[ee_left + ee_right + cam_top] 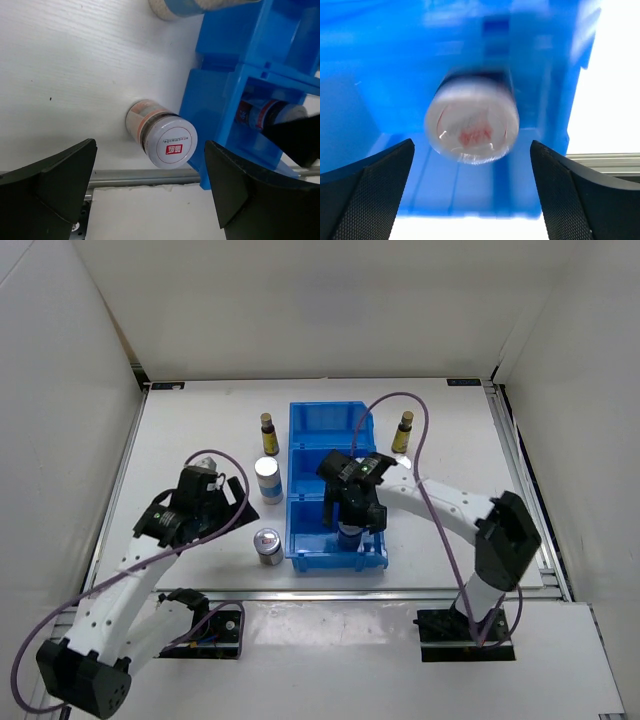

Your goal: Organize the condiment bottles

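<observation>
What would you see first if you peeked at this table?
The bright blue bin in the middle of the white table grabs the eye. The right gripper hangs open over its nearest section, above a small jar with red on its lid. The left gripper is open above a second jar, standing on the table just left of the bin.

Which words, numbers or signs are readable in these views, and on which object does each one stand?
None can be read.
Grey jar beside the blue bin: red square on the lid, characters too small.
Jar in the bin: red lid mark blurred.
Brown bottles: yellow labels too small.
</observation>
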